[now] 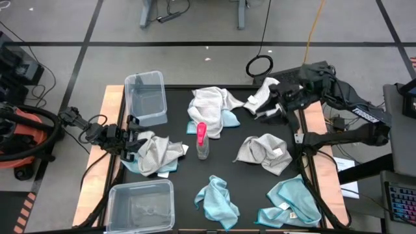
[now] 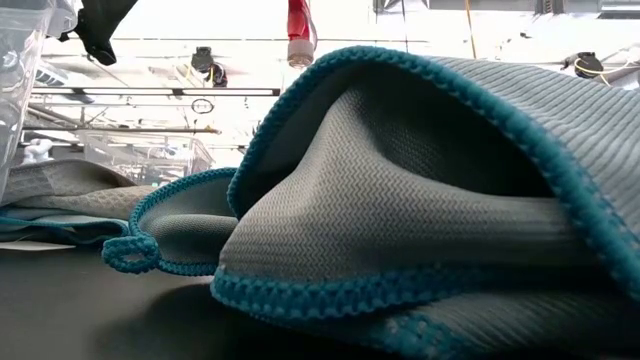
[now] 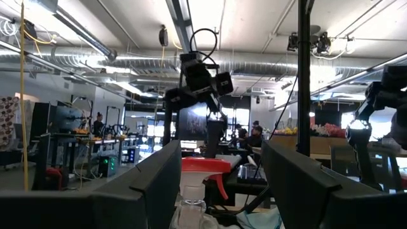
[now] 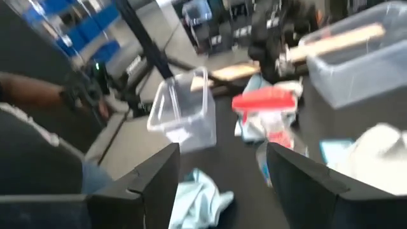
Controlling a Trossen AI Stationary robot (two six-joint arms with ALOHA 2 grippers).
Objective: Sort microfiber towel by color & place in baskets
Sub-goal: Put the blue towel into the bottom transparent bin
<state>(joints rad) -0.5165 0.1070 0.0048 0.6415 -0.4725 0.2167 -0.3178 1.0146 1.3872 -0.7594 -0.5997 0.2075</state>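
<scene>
Black table top with wooden side rails, grey floor around it. Left gripper hovers well above the grey-on-blue towel heap, jaws spread, holding nothing, between the two clear rounded baskets. Best to pinch only the top grey layer and lift clear of the blue beneath. Pink-topped spray bottle stands mid-table. Soft, crumpled, waffle-weave cloths lie scattered. Right gripper hovers at a white towel; jaws spread.
</scene>
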